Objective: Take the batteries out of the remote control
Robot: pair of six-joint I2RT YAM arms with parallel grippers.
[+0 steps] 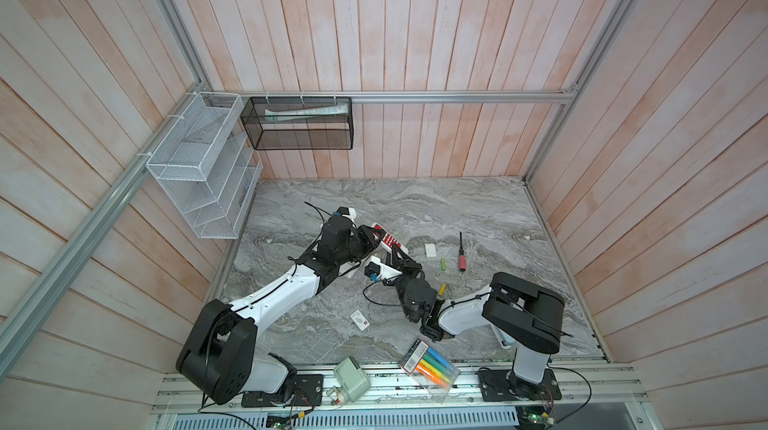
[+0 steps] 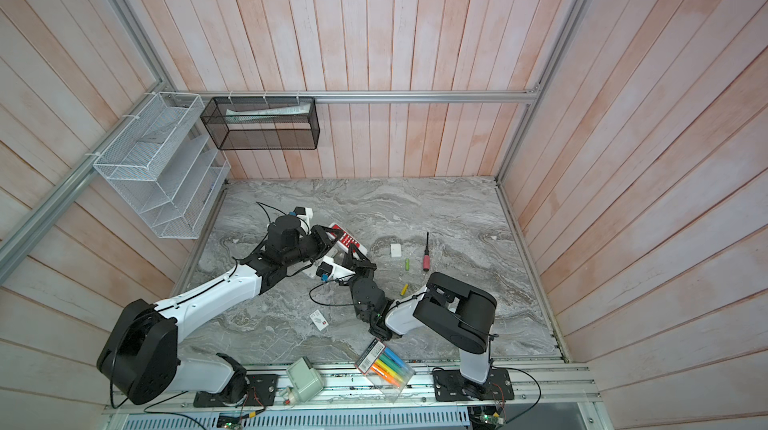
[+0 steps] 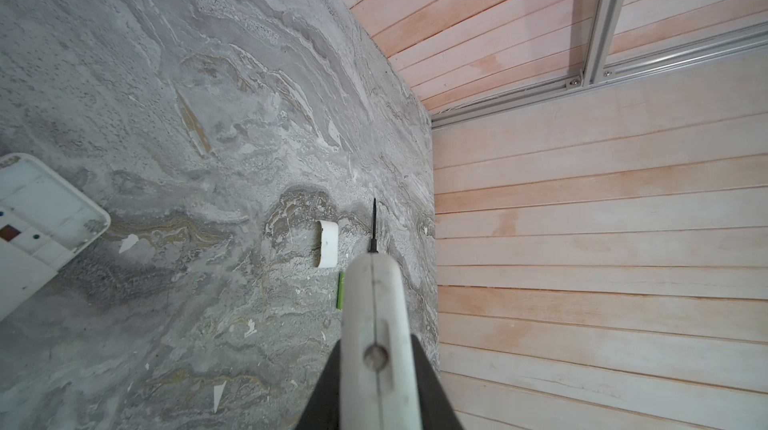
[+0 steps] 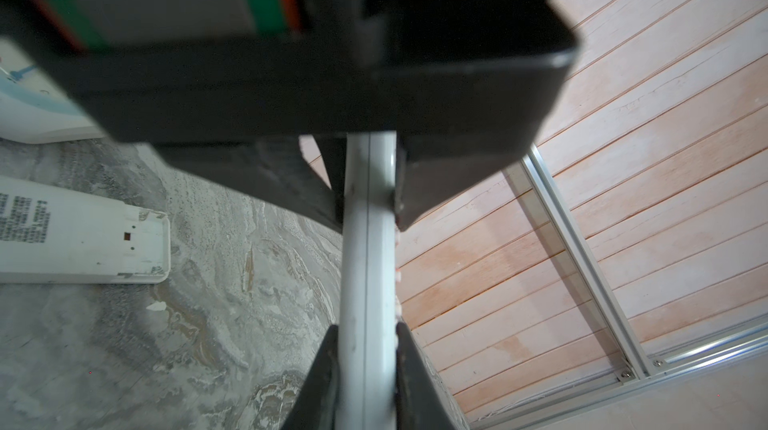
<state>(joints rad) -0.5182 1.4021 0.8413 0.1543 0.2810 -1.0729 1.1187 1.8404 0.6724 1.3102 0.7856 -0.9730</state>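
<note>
Batteries in sight: two slim cylinders, flat on grey marbled tabletop (image 1: 478, 207), right of centre in both top views. Green battery (image 1: 444, 264): long axis nearly up-down in the frame, just below a small white curved plastic cover (image 1: 430, 250) and left of a red-handled, black-shafted screwdriver (image 1: 461, 259). Partly hidden in the left wrist view behind the remote's edge. Yellow battery (image 1: 441, 288): lower in the frame, long axis diagonal, upper end towards the right, near the right arm's black wrist. Both clear of either hand's fingers, to the right of the grippers and a little lower in the frame.

Left of them, white remote control with red key face (image 1: 388, 239), long axis from upper left to lower right, seen edge-on in both wrist views. Left gripper (image 1: 374, 236) at its upper-left end, fingers (image 3: 428, 386) close on both sides of the white edge; clamped or slack, cannot tell. Right gripper (image 1: 395, 253) at the lower-right end, closed tight on the remote control, fingers (image 4: 409, 365) against both faces.
</note>
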